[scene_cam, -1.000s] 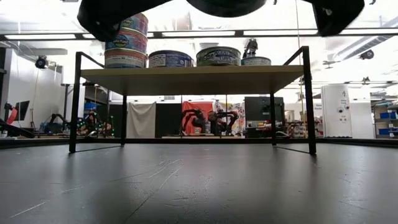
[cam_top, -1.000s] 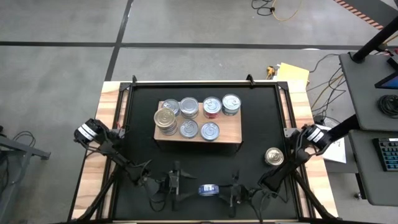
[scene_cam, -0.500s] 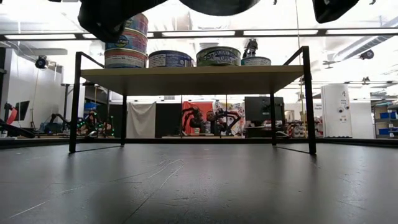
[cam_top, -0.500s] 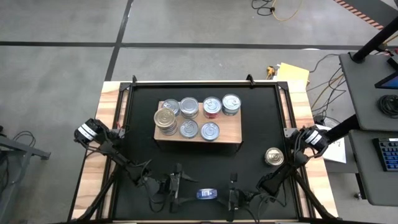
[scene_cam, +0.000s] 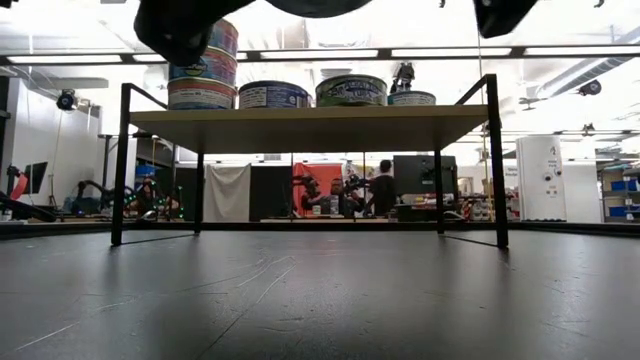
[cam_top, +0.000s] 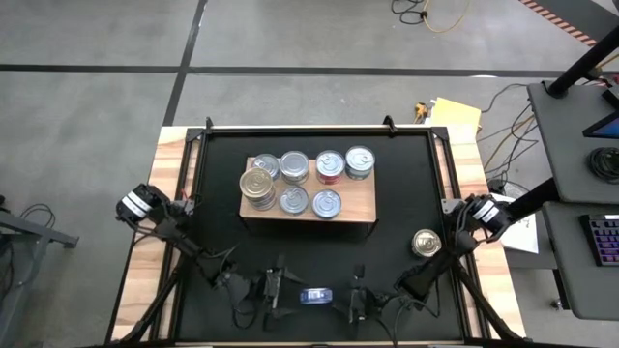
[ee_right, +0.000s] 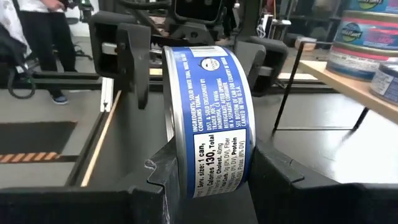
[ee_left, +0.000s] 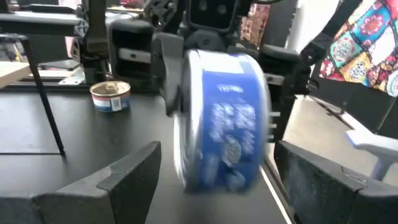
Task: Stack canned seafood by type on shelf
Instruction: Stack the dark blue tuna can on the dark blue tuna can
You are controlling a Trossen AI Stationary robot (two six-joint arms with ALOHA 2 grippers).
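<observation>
Black mat [cam_top: 406,193] covers the table. Wooden shelf [cam_top: 358,205] stands toward its far side, carrying seven tins [cam_top: 293,167], some stacked. One gold-lidded tin [cam_top: 426,243] sits on the mat near the right edge. At the near edge, right gripper [cam_top: 354,295] is clamped on a blue-labelled tin [cam_top: 315,296] held on edge. Left gripper [cam_top: 275,288] faces it, fingers spread apart either side, not gripping.

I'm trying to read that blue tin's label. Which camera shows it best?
The right wrist view: the blue tin fills the picture on edge, label print readable, in the right pincer. The left wrist view shows it blurred, the high view only a small blue spot. The low view misses it.
</observation>
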